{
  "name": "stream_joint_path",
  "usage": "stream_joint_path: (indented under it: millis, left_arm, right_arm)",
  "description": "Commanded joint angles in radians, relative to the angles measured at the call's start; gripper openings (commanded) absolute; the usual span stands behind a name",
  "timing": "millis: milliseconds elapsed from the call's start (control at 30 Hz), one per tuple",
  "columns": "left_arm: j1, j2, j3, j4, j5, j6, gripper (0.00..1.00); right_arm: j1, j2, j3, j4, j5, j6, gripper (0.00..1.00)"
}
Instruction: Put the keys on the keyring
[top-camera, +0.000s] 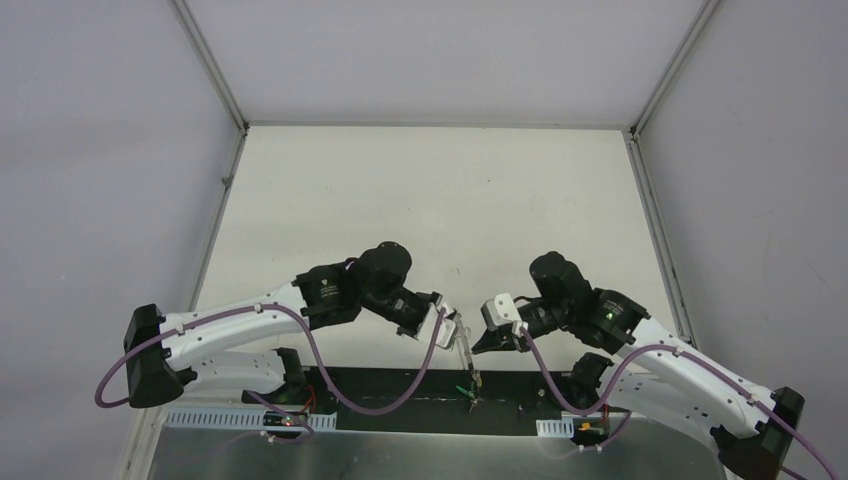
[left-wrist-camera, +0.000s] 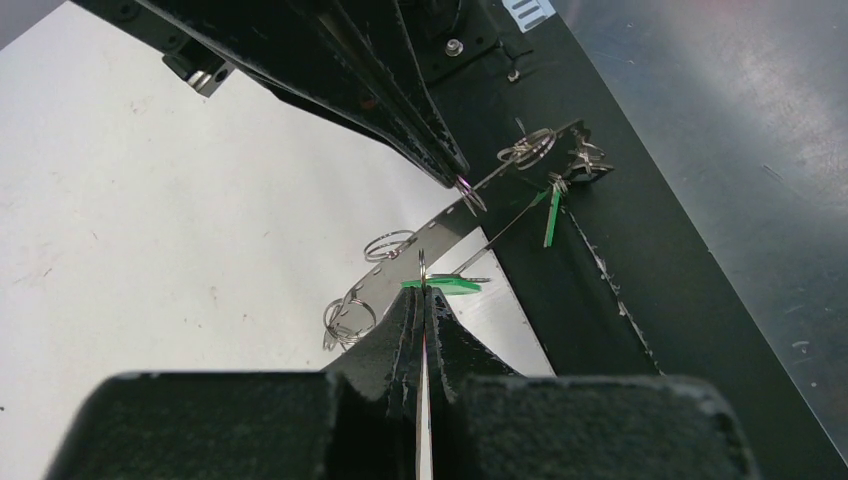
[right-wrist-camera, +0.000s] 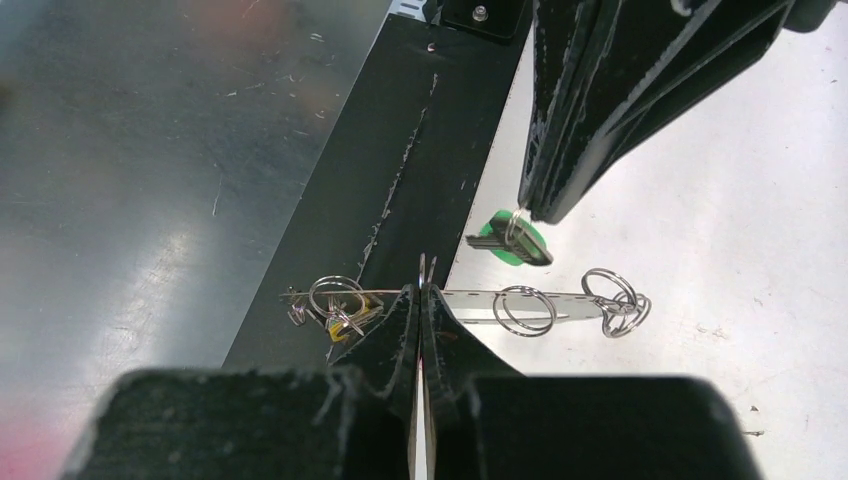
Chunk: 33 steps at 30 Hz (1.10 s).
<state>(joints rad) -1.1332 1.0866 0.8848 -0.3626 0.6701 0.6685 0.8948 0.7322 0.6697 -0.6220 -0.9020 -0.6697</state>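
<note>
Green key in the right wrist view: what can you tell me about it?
The green key is tiny: a bright green plastic head with a short greyish metal blade, lying roughly level in the air. A small silvery split ring runs through its head, and the left gripper is shut on that ring, so the key hangs above the white table. It sits close to the ring-carrying metal strip, apparently without touching.
</note>
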Motion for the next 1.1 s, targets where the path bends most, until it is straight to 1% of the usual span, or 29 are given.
stream_joint_path:
  millis: [0, 433, 600, 800, 1067]
  left_arm:
    - [-0.026, 0.022, 0.056, 0.050, -0.028, -0.034, 0.00]
    - [-0.087, 0.050, 0.071, 0.055, -0.081, -0.072, 0.00]
    - [-0.109, 0.063, 0.069, 0.053, -0.115, -0.058, 0.00]
    - [-0.123, 0.070, 0.073, 0.047, -0.122, -0.040, 0.00]
    - [-0.139, 0.048, 0.064, 0.027, -0.150, -0.017, 0.00]
  right_arm:
    - [0.007, -0.010, 0.050, 0.067, -0.022, 0.015, 0.00]
    - [0.007, -0.007, 0.047, 0.091, -0.009, 0.047, 0.00]
    - [0.007, -0.005, 0.047, 0.091, -0.009, 0.048, 0.00]
    - [0.009, -0.005, 0.048, 0.089, 0.005, 0.053, 0.00]
    - [0.009, 0.002, 0.050, 0.087, 0.024, 0.066, 0.00]
